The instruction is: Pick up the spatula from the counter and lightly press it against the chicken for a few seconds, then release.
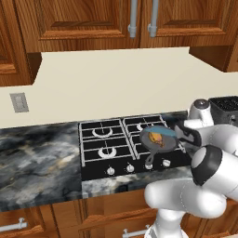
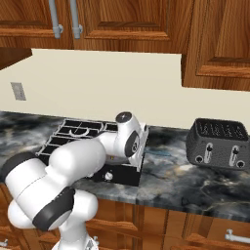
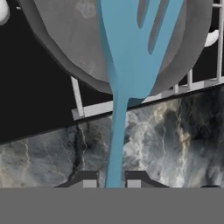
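Reaching forward from the base, the arm [image 1: 186, 197] bends over the stove [image 1: 104, 139] and the pan [image 1: 167, 145]. The gripper [image 3: 111, 180] clamps the spatula [image 3: 131, 65] by its handle, with the blade over the chicken [image 1: 156, 138]. The pressing step seems to be in hand. Next comes a gentle downward hold, then letting go.

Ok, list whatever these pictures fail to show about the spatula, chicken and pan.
- Hand view: blue slotted spatula, blade end cut off by the top edge.
- Left base view: orange chicken piece in the grey frying pan, partly under the blade; contact too small to judge.
- Right base view: black gas stove, right side behind the white robot arm.
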Motion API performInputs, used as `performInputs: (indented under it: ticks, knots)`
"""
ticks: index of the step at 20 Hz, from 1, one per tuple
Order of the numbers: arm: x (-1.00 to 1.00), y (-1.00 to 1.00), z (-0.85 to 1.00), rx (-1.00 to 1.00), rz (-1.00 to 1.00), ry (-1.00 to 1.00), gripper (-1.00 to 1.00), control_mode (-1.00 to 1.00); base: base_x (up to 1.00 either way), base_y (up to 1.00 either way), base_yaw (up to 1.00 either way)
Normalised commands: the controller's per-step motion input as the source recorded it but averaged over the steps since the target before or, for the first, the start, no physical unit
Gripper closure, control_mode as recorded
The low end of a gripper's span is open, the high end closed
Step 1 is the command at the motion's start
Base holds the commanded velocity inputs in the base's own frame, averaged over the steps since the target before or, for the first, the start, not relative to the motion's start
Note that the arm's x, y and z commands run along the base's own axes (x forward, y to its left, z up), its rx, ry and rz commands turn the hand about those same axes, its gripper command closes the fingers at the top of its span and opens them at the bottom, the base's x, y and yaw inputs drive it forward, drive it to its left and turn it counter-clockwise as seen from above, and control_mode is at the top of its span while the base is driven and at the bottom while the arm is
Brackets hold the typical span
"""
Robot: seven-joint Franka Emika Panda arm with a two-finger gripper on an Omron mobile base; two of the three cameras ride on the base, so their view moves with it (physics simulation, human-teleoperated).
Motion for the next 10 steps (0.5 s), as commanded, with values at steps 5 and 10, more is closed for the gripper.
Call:
performInputs:
  ticks: [5,10]
  knots:
    - [-0.04,0.0,0.01,0.0,0.02,-0.02,1.0,-1.0,0.0,0.0,0.0]
    - [-0.04,-0.03,0.33,0.0,0.04,-0.09,1.0,-1.0,0.0,0.0,0.0]
